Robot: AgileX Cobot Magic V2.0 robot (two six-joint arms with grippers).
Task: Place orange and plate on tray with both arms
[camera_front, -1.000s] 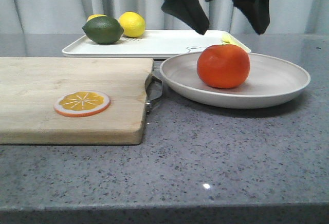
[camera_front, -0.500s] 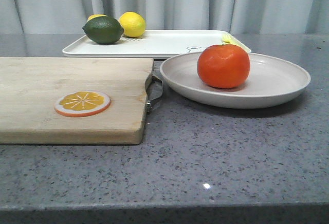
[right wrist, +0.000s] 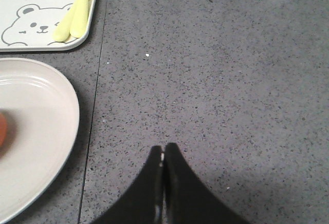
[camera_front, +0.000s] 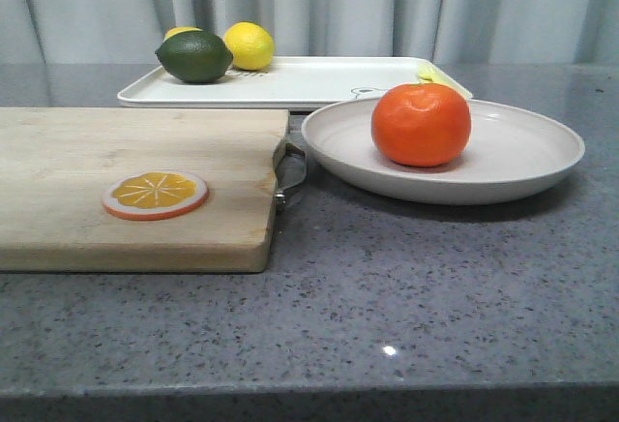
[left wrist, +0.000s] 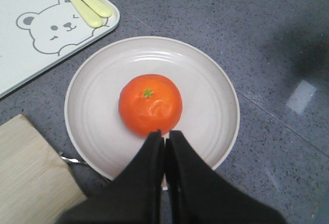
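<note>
The orange (camera_front: 421,124) sits in the off-white plate (camera_front: 513,165) on the grey counter, in front of the white tray (camera_front: 309,81). In the left wrist view the orange (left wrist: 150,104) lies at the middle of the plate (left wrist: 205,80), with the tray's bear drawing (left wrist: 51,26) beside it. My left gripper (left wrist: 164,134) is shut and empty, high above the plate's near side. My right gripper (right wrist: 163,148) is shut and empty above bare counter, beside the plate (right wrist: 36,126) and the tray (right wrist: 36,8). Neither gripper shows in the front view.
A wooden cutting board (camera_front: 126,185) with an orange slice disc (camera_front: 155,195) lies to the left, its metal handle (camera_front: 290,175) near the plate. A lime (camera_front: 193,56) and lemons (camera_front: 249,45) sit on the tray's far left. Yellow cutlery (left wrist: 85,0) lies on the tray's right end.
Earlier dark grippers hung above the plate at the top of the front view. They have risen out of that view. The orange and plate have not moved.
</note>
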